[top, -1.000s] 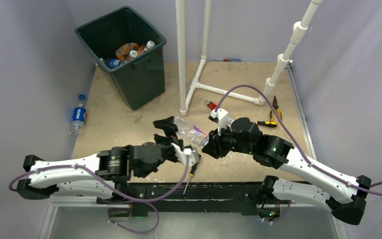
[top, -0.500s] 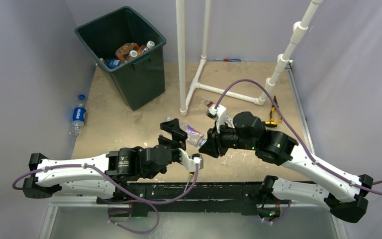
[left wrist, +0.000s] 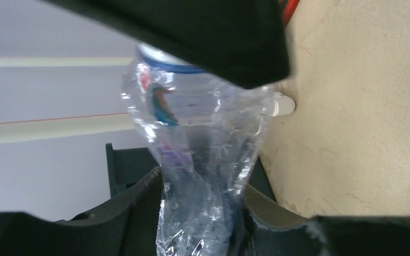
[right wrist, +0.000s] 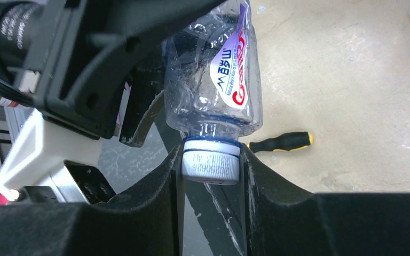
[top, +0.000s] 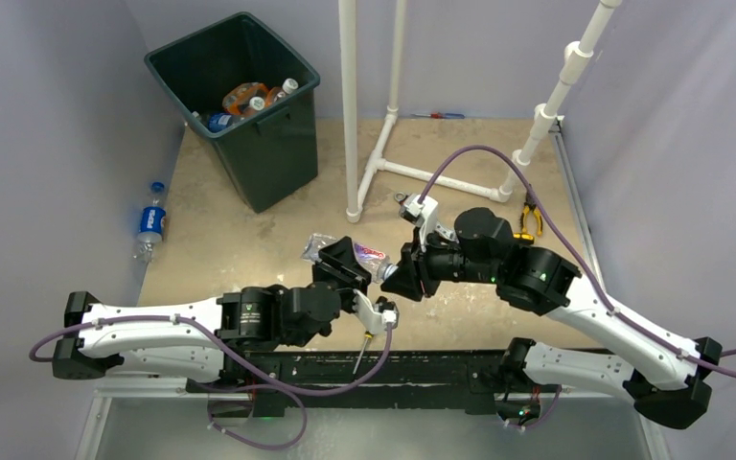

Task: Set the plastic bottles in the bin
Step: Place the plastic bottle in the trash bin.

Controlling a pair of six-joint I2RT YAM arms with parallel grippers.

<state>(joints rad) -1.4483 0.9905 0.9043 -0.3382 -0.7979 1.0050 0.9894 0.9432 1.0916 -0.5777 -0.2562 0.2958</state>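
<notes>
A crushed clear plastic bottle with a red and purple label hangs over the table's middle, held by its cap and its middle. My right gripper is shut on its white cap. My left gripper is shut on the bottle's middle, both fingers pressing the plastic. In the top view the left gripper and right gripper face each other. The dark green bin stands at the back left with several bottles inside. Another bottle with a blue label lies beyond the table's left edge.
A white pipe frame rises behind the middle. A red tool lies by the right arm and yellow-handled pliers to its right. One screwdriver lies at the front edge, under the left wrist; a black and yellow screwdriver shows in the right wrist view.
My left gripper has gone from wide open to shut on the bottle's middle. Both arms and the bottle have shifted a little.
</notes>
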